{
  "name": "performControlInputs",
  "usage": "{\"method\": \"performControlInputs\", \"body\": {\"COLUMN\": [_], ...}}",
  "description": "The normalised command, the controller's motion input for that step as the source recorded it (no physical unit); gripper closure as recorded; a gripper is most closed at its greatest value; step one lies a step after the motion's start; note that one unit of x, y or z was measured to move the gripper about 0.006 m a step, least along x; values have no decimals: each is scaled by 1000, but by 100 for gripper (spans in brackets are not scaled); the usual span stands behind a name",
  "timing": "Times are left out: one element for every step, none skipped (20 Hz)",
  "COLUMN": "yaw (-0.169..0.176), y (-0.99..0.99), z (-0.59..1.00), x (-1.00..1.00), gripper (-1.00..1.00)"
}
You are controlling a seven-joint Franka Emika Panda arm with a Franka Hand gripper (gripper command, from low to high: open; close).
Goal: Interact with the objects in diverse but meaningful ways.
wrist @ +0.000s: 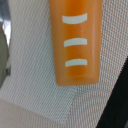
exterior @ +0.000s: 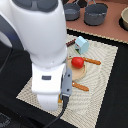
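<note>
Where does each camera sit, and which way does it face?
Exterior view: off the arm, looking down over the arm's white body at the woven mat, tomato and carton.
Wrist view: on the wrist, facing down, close on the bread block; no gripper shows.
Shared: the woven mat, bread block and black tabletop.

Woven beige mat (exterior: 102, 70) on black tabletop (exterior: 117, 107).

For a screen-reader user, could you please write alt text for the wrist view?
An orange ridged bread block with three pale curved marks fills the close-up, lying on a woven beige placemat. The gripper is not visible.
</note>
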Motion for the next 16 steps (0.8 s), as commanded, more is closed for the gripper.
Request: {"method": "performControlInputs", "body": {"yaw": [0, 0, 0, 0, 0, 0, 0, 0, 0, 0, 0, 0, 0, 0, 0, 13], "y": [-49, -51, -51, -49, -34, -34, -57, -29, -46, -11, -9, 0, 0, 0, 31, 231], "z": [-417, -440, -423, -454, -443, -434, -429, -397, -386, -363, -340, -297, -234, -40, 229, 771], "x": [189, 160, 163, 131, 163, 171, 131, 154, 123, 137, 103, 103, 109, 89, 0, -91], "gripper": [-100, -100, -100, -100, -100, -100, 100, 100, 100, 100, 100, 100, 100, 100, 100, 100]}}
